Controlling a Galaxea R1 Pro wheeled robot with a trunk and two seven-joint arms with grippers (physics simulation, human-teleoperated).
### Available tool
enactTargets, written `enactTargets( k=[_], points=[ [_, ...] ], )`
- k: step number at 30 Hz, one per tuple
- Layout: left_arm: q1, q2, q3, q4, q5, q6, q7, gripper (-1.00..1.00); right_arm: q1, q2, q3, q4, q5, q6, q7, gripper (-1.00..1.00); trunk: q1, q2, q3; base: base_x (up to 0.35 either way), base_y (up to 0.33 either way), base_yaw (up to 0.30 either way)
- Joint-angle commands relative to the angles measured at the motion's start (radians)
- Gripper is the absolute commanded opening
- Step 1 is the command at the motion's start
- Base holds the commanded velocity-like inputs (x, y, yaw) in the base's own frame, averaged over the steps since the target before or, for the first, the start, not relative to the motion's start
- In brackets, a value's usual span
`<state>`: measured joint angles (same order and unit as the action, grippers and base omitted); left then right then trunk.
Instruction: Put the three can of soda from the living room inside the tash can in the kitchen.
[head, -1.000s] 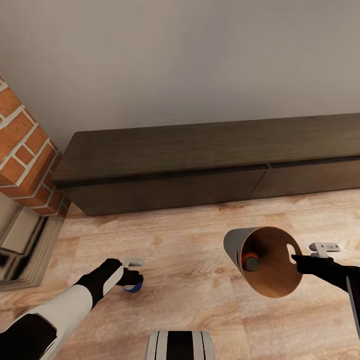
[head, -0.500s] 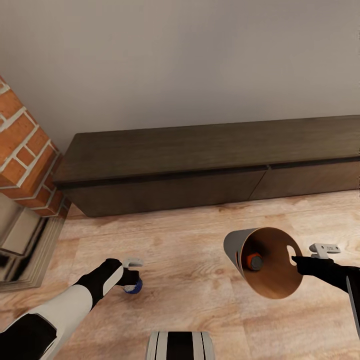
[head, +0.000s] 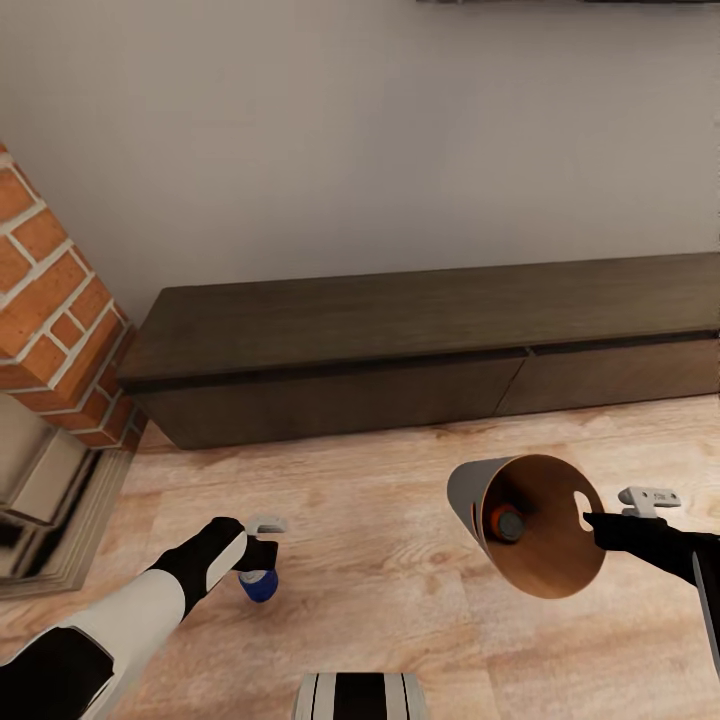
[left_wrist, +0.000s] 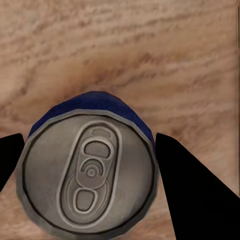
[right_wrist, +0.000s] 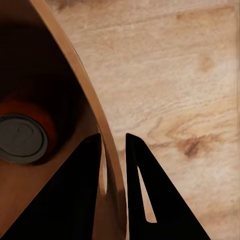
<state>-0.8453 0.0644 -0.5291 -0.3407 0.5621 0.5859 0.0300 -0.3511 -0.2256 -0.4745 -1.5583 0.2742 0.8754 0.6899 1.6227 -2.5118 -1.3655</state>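
My left gripper (head: 262, 570) is shut on a dark blue can of soda (head: 258, 584), held just above the wooden floor at lower left; the left wrist view looks down on its silver top (left_wrist: 90, 172) between the two black fingers (left_wrist: 187, 185). My right gripper (head: 592, 521) is shut on the rim of the tash can (head: 530, 520), a grey bin with a brown inside, tilted with its mouth toward the camera. An orange can of soda (head: 503, 521) lies inside it, also seen in the right wrist view (right_wrist: 25, 135) beside the pinched rim (right_wrist: 112, 165).
A long dark wooden cabinet (head: 420, 340) runs along the grey wall ahead. A brick fireplace (head: 50, 300) with a stepped hearth (head: 40, 500) stands at the left. Light wooden floor (head: 380, 560) lies between my arms.
The head view has tilted up, so the cabinet and fireplace sit lower in the picture. The blue can hangs a little lower under the left gripper. The orange can shifted slightly inside the bin.
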Motion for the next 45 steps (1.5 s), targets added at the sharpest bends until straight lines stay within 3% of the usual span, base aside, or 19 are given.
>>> enactTargets(
  k=[1,17,29,32,35,38,40,41,45],
  points=[
    [0.000,0.000,0.000,0.000,-0.003,0.000,-0.001,-1.00,0.000,0.000,0.000,0.000,-0.020,0.007,0.004,-1.00,0.000,0.000,0.004,0.000,0.000,0.000],
    [0.000,-0.002,0.000,-0.001,-0.004,0.000,-0.001,-1.00,0.000,0.000,0.003,0.000,-0.020,0.007,0.004,-1.00,-0.008,0.004,0.066,0.000,0.000,0.000],
    [0.000,-0.011,0.000,-0.011,-0.003,0.001,-0.008,-1.00,0.000,0.001,0.051,0.002,0.013,0.010,0.003,-1.00,-0.013,0.007,0.112,0.000,0.000,0.000],
    [0.000,-0.008,0.000,-0.013,0.000,0.010,-0.012,-1.00,0.000,0.023,0.063,0.002,0.023,0.031,0.003,-1.00,-0.014,0.007,0.124,0.000,0.000,0.000],
    [0.000,-0.002,0.001,-0.042,0.002,0.086,-0.016,-1.00,0.000,0.046,0.090,0.002,0.075,0.069,0.003,-1.00,-0.016,0.008,0.136,0.000,0.000,0.000],
    [0.000,0.000,0.006,-0.155,0.006,0.182,-0.017,-1.00,0.000,0.055,0.117,0.001,0.121,0.115,0.004,-1.00,-0.017,0.009,0.147,0.000,0.000,0.000],
    [0.000,0.002,0.008,-0.211,0.006,0.223,-0.018,-1.00,0.000,0.055,0.125,0.000,0.127,0.142,0.004,-1.00,-0.018,0.009,0.155,0.000,0.000,0.000],
    [0.000,0.005,0.010,-0.295,0.007,0.276,-0.018,-1.00,0.000,0.054,0.137,0.000,0.132,0.170,0.005,-1.00,-0.018,0.010,0.159,0.000,0.000,0.000],
    [0.001,0.018,0.013,-0.435,0.008,0.368,-0.018,-1.00,0.000,0.050,0.160,-0.001,0.137,0.172,0.006,-1.00,-0.020,0.011,0.174,0.000,0.000,0.000]
  ],
)
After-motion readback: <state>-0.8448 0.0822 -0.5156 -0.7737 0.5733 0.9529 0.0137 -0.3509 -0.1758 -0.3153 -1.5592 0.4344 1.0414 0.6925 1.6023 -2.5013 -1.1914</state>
